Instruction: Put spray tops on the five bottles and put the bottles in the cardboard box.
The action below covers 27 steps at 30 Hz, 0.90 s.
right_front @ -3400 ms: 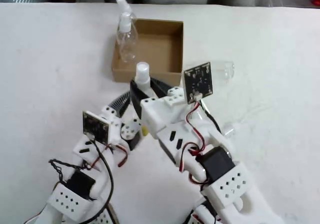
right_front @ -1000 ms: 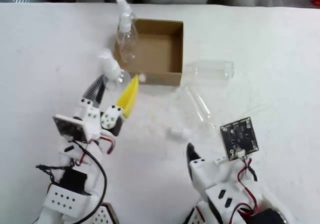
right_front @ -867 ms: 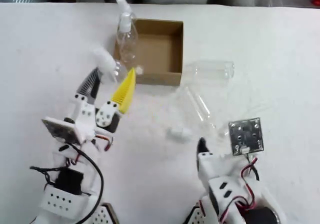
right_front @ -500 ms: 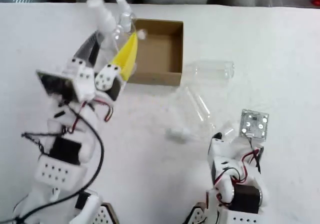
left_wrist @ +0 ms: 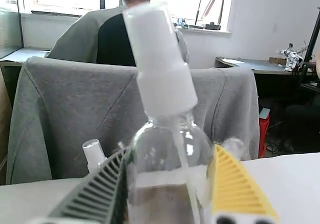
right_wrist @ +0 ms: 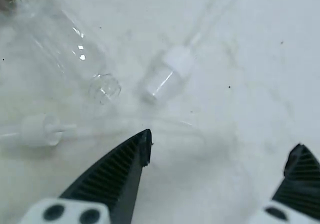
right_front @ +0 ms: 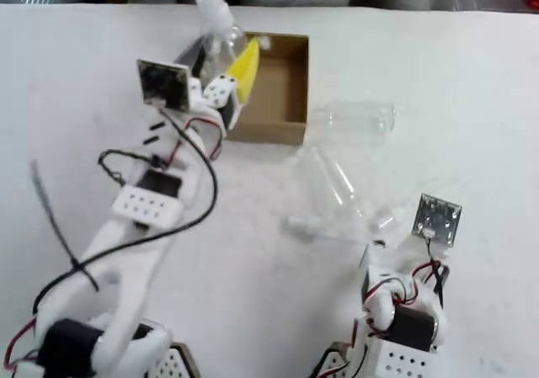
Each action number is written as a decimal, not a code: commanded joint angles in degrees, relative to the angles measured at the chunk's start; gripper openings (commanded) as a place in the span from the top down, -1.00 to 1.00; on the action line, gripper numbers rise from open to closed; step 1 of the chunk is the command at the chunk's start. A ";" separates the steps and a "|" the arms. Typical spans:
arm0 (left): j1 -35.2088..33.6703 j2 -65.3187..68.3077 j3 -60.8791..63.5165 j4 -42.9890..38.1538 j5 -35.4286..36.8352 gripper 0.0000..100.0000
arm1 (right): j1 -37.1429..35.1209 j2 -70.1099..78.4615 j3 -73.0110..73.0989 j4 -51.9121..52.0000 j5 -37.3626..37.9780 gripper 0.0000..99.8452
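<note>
My left gripper (right_front: 227, 51) is shut on an upright clear bottle (right_front: 216, 14) with a white spray top, held above the left wall of the cardboard box (right_front: 278, 87). In the left wrist view the bottle (left_wrist: 167, 169) sits between the grey and yellow fingers, its spray top (left_wrist: 160, 69) tilted. Behind the grey finger a second spray top (left_wrist: 94, 154) pokes up. My right gripper (right_wrist: 222, 154) hangs open above the table, near a loose spray top (right_wrist: 167, 74) and the mouth of a lying topless bottle (right_wrist: 105, 88).
Two topless clear bottles (right_front: 358, 117) (right_front: 328, 180) lie right of the box. Loose spray tops (right_front: 299, 224) (right_front: 383, 222) rest on the white table in front of them. The right arm (right_front: 404, 319) sits low at the near right edge.
The left arm has lifted the capped bottle from in front of the box and carried it up to the box's left wall. The right arm pulled back toward the near edge.
</note>
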 commanded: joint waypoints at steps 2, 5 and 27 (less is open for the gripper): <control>0.22 8.13 -3.87 -8.97 0.44 0.65 | 0.31 -0.40 -0.09 -1.10 0.53 0.25; -0.22 13.32 -4.40 -13.89 0.44 0.65 | 0.04 -0.40 -0.09 -1.10 0.53 0.25; -2.07 40.92 -15.30 -31.74 -0.53 0.65 | -0.04 -0.40 0.18 -1.19 0.62 0.24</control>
